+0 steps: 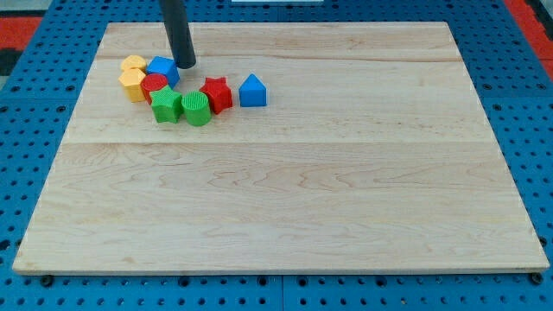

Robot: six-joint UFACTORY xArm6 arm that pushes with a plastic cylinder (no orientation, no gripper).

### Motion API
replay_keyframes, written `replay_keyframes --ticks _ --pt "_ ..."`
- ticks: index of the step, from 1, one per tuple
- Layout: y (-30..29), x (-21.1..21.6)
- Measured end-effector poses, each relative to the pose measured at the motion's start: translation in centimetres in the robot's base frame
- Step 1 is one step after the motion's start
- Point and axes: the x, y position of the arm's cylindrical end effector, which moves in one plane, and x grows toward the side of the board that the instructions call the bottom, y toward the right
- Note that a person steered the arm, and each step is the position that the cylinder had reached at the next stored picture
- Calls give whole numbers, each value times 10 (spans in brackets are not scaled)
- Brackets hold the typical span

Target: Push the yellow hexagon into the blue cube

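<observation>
The small yellow plastic hexagon (134, 64) lies to the view's left of my tip (187, 65), touching the blue plastic cube (163, 69), which sits between them, just beside my tip. A second yellow block (132, 84) lies behind the hexagon. There is no pincer on this arm: only a dark rod, holding nothing, on the wooden bench (285, 199). I judge that my tip must go around to the hexagon's far left side.

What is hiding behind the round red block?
Behind the red round block sit a blue cube and a yellow hexagon block, both partly visible. The red one covers their lower fronts.
</observation>
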Motion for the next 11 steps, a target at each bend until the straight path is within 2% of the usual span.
replay_keyframes --ticks 2,3,4,5,6,8,11 --pt "4 -5" --pt "-24 -42" --pt "-88 -53" --pt "-146 -32" --pt "-157 9" --pt "-145 55" --pt "-54 64"
